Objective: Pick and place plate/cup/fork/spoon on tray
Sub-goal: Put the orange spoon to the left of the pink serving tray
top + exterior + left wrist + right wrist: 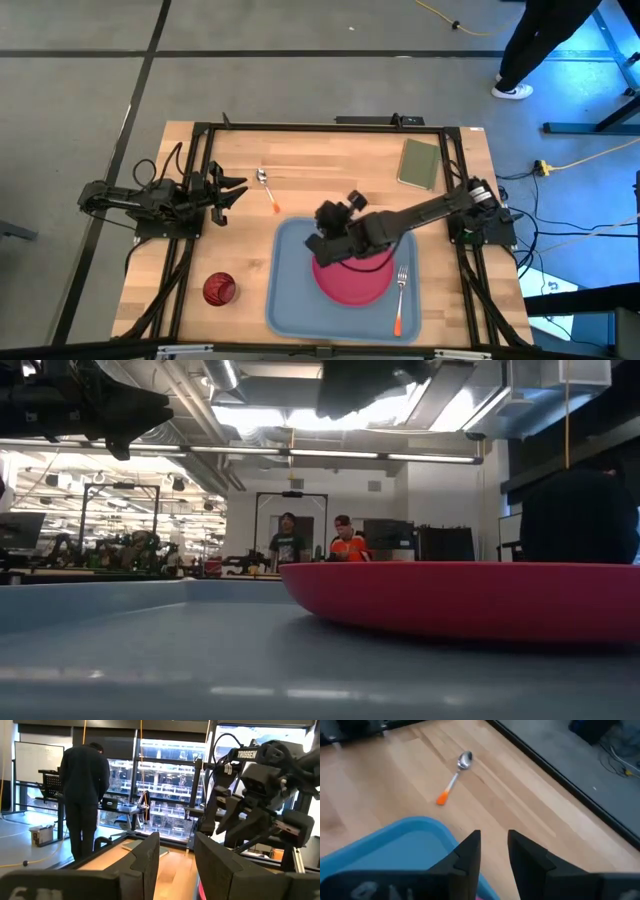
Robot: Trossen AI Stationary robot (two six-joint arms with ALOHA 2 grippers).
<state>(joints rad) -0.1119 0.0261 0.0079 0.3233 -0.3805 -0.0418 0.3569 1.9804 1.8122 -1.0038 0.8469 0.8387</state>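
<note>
The light blue tray (285, 300) lies at the table's near middle. The pink-red plate (352, 282) rests flat on it, and the orange-handled fork (400, 295) lies on the tray to the plate's right. The plate also shows in the low view (470, 600). The spoon (267, 187) lies on the bare wood beyond the tray's far left corner and also shows in the right wrist view (455, 775). The dark red cup (219, 289) stands on the table left of the tray. My right gripper (322, 216) is open and empty above the tray's far left part (405, 845), pointing toward the spoon. My left gripper (238, 190) is open and empty at the table's left.
A green pad (419, 163) lies at the table's far right. Black frame rails (300, 127) run along the table's edges. A person (82, 795) stands beyond the table. Bare wood lies between the spoon and the tray.
</note>
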